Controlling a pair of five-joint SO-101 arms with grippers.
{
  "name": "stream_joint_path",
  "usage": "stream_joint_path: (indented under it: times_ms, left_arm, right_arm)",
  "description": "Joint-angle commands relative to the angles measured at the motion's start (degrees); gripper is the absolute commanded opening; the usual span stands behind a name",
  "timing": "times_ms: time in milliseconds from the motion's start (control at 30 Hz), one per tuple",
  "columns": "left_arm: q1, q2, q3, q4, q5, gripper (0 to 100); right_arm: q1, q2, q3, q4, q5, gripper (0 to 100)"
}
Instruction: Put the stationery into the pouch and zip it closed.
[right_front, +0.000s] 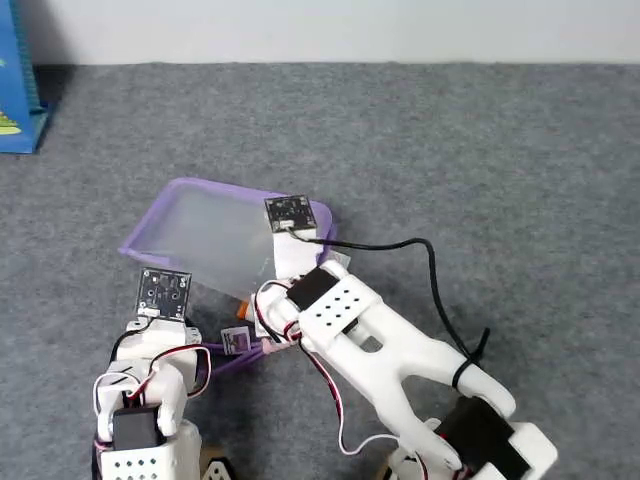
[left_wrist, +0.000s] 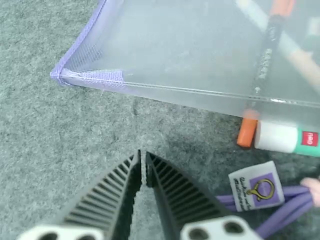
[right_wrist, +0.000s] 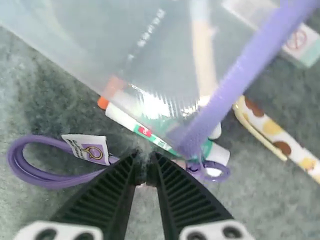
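The translucent pouch (right_front: 205, 235) with purple edging lies flat on the grey carpet. A dark pen (left_wrist: 267, 45) shows through its wall, with pale sticks beside it. A white-and-green glue stick (left_wrist: 282, 137) (right_wrist: 150, 132) and an orange cap (left_wrist: 246, 132) lie at the pouch's edge. A purple strap (right_wrist: 35, 167) with a paper tag (left_wrist: 252, 192) loops out from that side. My right gripper (right_wrist: 145, 166) is shut on nothing, just above the strap's end beside the zipper ring (right_wrist: 215, 170). My left gripper (left_wrist: 142, 162) is shut with nothing in it, on bare carpet just short of the pouch's corner (left_wrist: 60, 77).
A cream strip with brown dots (right_wrist: 270, 132) lies on the carpet outside the pouch. A blue object (right_front: 15, 90) stands at the far left by the wall. The right arm (right_front: 340, 310) reaches in diagonally over the pouch's near corner.
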Motion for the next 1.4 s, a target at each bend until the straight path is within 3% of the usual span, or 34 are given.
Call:
stream_joint_path:
  times_ms: [0, 233, 467, 733, 1033, 1367]
  left_arm:
    - [-0.35, -0.70, -0.66, 0.44, -0.09, 1]
    - [-0.35, -0.70, -0.66, 0.44, -0.09, 1]
    - [-0.35, -0.70, -0.66, 0.44, -0.09, 1]
    - [-0.35, -0.70, -0.66, 0.44, -0.09, 1]
    - [-0.35, -0.70, -0.66, 0.44, -0.09, 1]
    - [-0.35, -0.70, -0.66, 0.44, -0.09, 1]
  right_arm:
    - [-0.40, 0.13, -3.16, 1.45, -2.37, 1.6]
    - [-0.66, 1.27, -3.16, 1.10, -4.57, 2.3]
    - [-0.75, 2.95, -3.16, 1.01, -6.77, 19.6]
    - [-3.91, 2.42, -3.16, 1.80, -7.03, 19.7]
    - [-4.00, 2.59, -10.73, 14.55, -7.12, 19.7]
    - [-2.59, 12.88, -9.93, 9.80, -9.49, 19.8]
